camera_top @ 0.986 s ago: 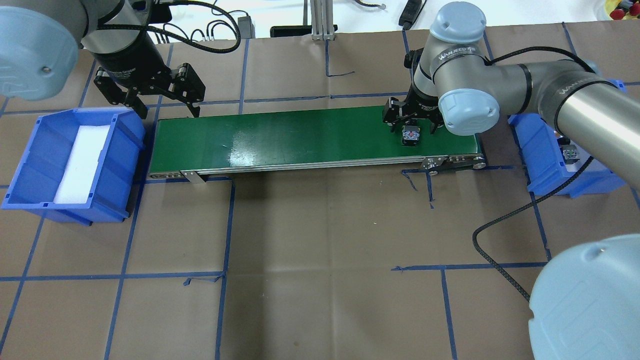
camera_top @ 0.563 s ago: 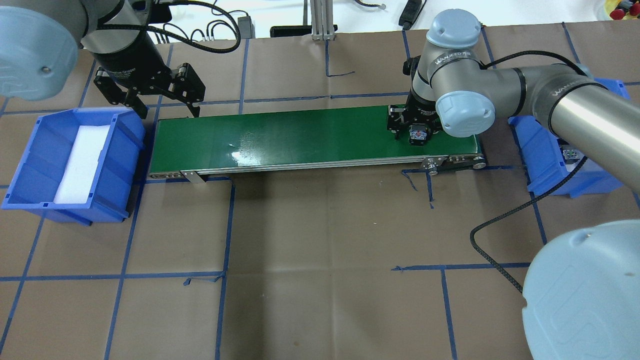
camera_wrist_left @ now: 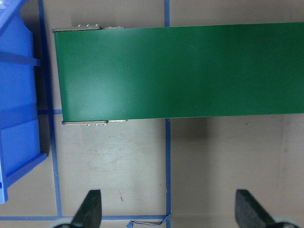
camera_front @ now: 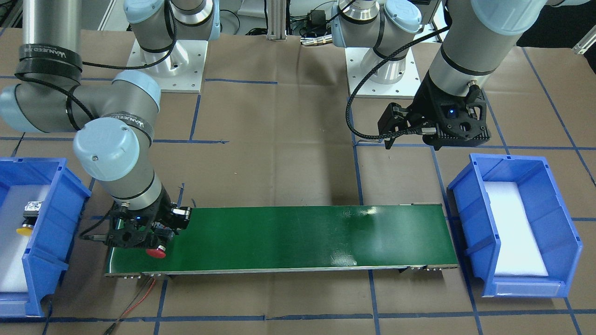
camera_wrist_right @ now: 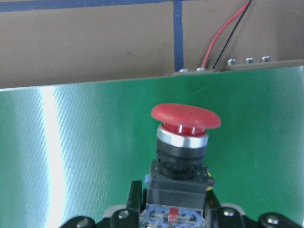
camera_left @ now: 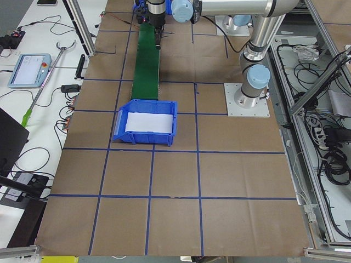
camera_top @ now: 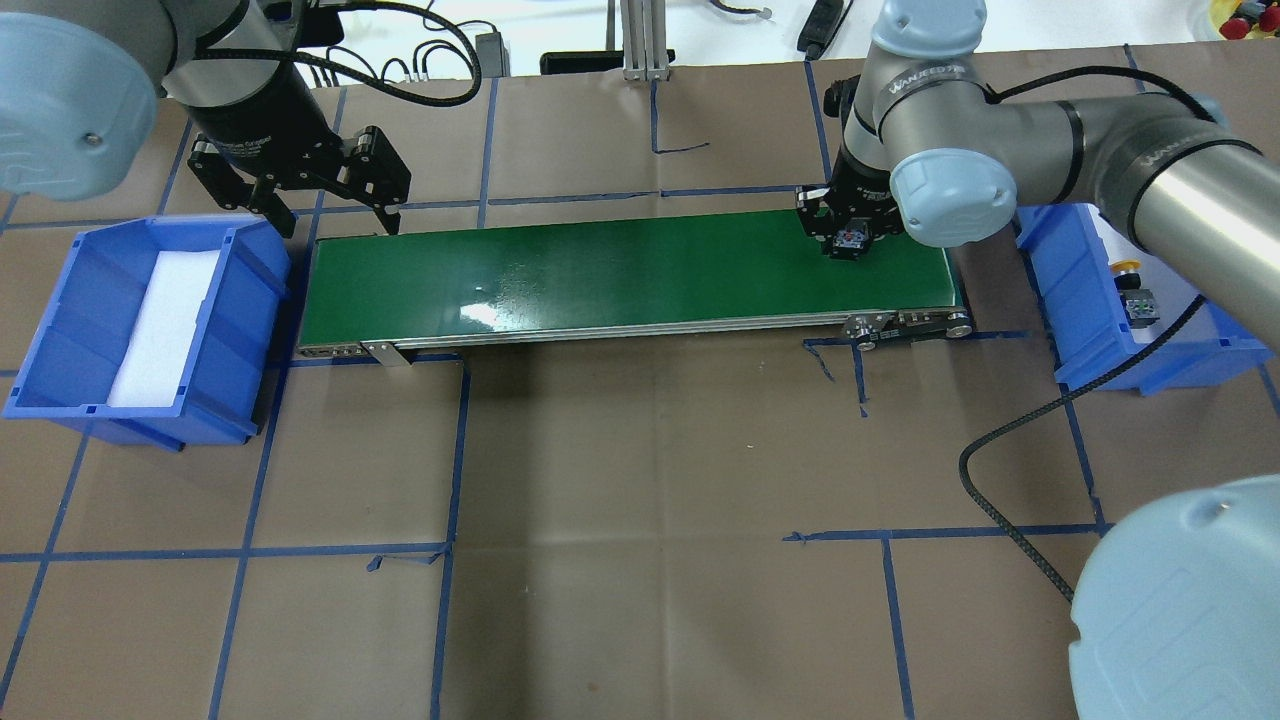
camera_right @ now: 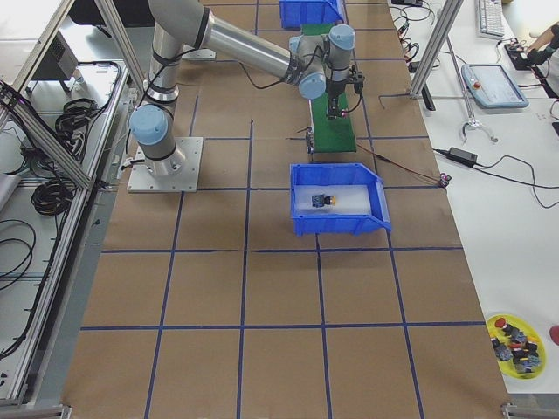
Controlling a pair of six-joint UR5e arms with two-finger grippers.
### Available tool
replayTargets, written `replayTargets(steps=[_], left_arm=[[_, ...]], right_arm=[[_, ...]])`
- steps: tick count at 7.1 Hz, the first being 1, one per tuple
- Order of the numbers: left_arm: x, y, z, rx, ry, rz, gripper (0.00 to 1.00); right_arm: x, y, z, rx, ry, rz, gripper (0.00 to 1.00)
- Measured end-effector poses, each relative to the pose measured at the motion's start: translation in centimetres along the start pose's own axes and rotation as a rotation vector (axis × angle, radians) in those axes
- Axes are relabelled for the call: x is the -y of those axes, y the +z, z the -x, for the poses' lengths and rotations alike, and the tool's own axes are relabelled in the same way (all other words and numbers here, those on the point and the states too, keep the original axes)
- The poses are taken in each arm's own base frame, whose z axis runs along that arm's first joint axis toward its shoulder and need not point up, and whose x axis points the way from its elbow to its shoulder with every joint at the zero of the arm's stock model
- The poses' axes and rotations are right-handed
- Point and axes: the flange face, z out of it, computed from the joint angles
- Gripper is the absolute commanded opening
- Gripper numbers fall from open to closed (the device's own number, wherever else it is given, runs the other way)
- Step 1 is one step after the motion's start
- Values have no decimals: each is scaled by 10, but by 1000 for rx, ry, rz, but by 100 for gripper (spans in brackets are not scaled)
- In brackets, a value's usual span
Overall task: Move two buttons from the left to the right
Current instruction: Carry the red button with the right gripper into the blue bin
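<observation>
A long green conveyor belt point(camera_top: 620, 270) lies across the brown paper-covered tabletop point(camera_top: 640, 480). A blue plastic bin point(camera_top: 60, 330) sits just off its left end, a second blue plastic bin point(camera_top: 1080, 320) off its right end, with a yellow-capped push button point(camera_top: 1134, 287) lying inside. Over the belt's right end, the right end effector point(camera_top: 850, 235) holds a red-capped push button point(camera_wrist_right: 185, 137). The left end effector point(camera_top: 338, 222) hangs just behind the belt's left end.

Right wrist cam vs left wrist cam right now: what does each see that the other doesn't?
Right wrist only: the red button held in the right gripper over the green belt, plus red and black wires past the belt's end. Left wrist only: the blue bin beside the belt's other end, and the open left gripper. Both: the belt, brown paper, blue tape.
</observation>
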Motion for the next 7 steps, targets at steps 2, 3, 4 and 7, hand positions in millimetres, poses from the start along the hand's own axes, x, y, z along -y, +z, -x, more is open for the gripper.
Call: replayTargets(steps=[2, 3, 4, 7], left_arm=[[0, -1, 0, 0, 0, -2, 100], [0, -1, 0, 0, 0, -2, 100], [0, -1, 0, 0, -1, -2, 100], [0, -1, 0, 0, -3, -2, 100]], right_arm=[[13, -68, -82, -7, -25, -1, 4], [14, -88, -141, -11, -64, 4, 4], [12, -99, -203, -16, -98, 5, 4], [0, -90, -324, -14, -163, 17, 4]])
